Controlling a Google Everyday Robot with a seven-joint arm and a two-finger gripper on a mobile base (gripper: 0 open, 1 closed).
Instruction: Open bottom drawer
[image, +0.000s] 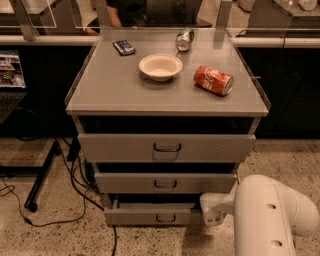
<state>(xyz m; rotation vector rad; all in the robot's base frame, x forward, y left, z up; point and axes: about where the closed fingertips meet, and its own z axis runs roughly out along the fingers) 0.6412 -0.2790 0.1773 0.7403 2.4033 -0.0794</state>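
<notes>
smooth white rounded arm (272, 215) is reaching in from 4 o'clock | gripper (212, 210) is sitting at 3 o'clock of flat grey metal bottom drawer (145, 216) | grip state: cannot tell

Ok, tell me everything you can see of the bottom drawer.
The bottom drawer is grey metal, the lowest and narrowest front of three, with a small dark loop handle at its centre. It sits level just above the floor, a dark gap above it. The gripper is at its right end; contact is unclear.
</notes>
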